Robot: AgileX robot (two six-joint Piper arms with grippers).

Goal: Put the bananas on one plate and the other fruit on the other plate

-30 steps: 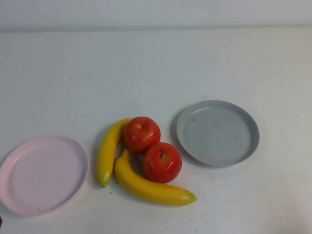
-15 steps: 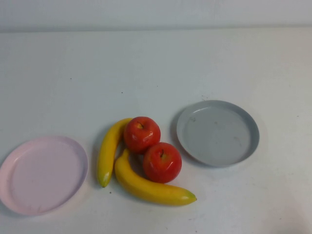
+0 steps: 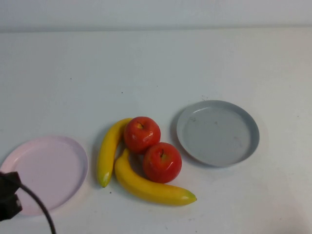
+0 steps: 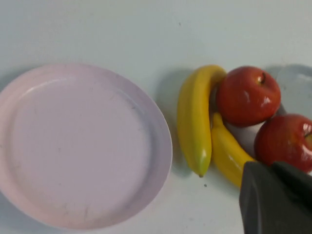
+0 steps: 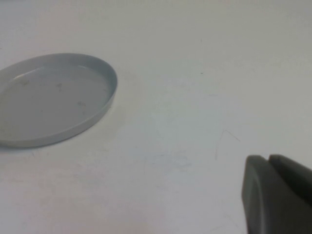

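Observation:
Two yellow bananas [image 3: 108, 150] [image 3: 148, 185] and two red apples [image 3: 142, 134] [image 3: 162, 162] lie bunched together on the white table between the plates. The pale pink plate [image 3: 46, 170] is on the left and the grey plate [image 3: 217, 132] on the right; both are empty. My left gripper [image 3: 9, 195] is over the pink plate's near left edge, shut and empty. In the left wrist view it [image 4: 271, 166] shows in front of the bananas [image 4: 195, 117] and apples [image 4: 247, 95]. My right gripper [image 5: 268, 158] is shut and empty, away from the grey plate [image 5: 53, 97], and out of the high view.
The white table [image 3: 156, 68] stretches bare behind the fruit to the back wall. A black cable [image 3: 41, 209] trails from the left arm at the near left corner.
My left arm has come into the high view at the near left corner, over the pink plate's edge. The fruit and the plates have not moved.

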